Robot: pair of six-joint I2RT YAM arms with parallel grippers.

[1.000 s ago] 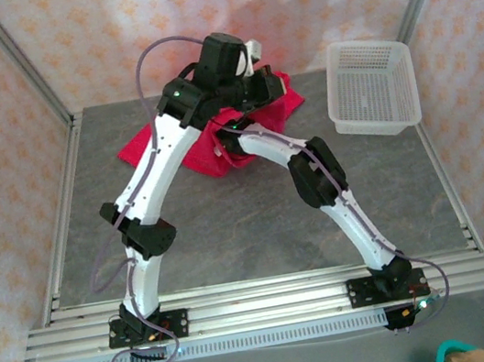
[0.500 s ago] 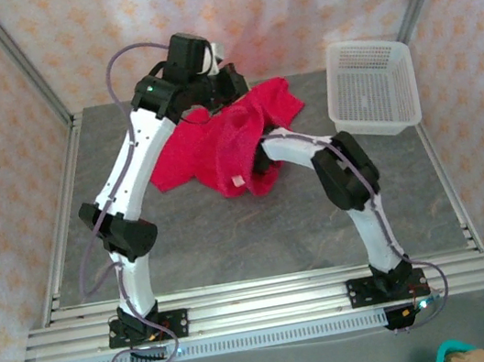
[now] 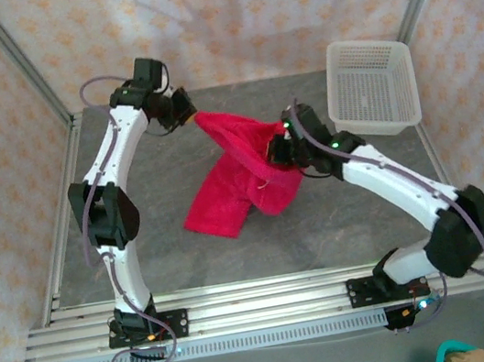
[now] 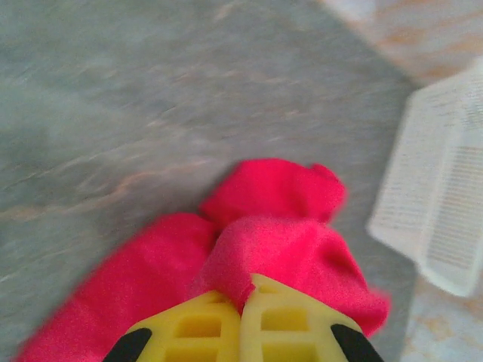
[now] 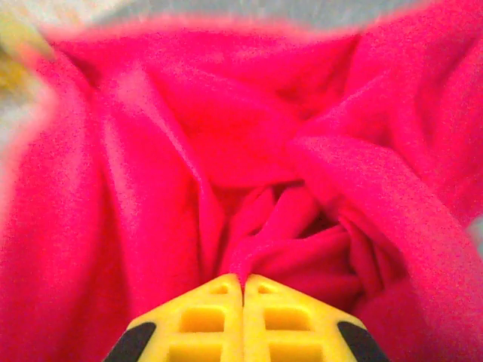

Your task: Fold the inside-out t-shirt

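- The left claw [image 3: 186, 114] is pinching one corner of the shirt [image 3: 239, 174] between closed yellow fingers, well to the left of the basket [image 3: 372, 127]
- The right claw [image 3: 276, 150] is clamping shut on a fold of the same red fabric, nearer the basket and just off its left corner
- A second ago both arms were crowding over the shirt while it was lying bunched far left of the basket; now they are pulling apart, the right arm swinging out toward the basket side
- The shirt is now hanging stretched between the two claws, its upper edge running taut from one to the other and its lower part drooping toward the desk [image 3: 236, 256] away from the basket
- Judging from this, the garment is being lifted and opened out, not folded yet: the cloth is still looking rumpled, and it is needing to be laid flat left of the basket before any fold
- Whether the lower hem is touching the desk is not showing clearly
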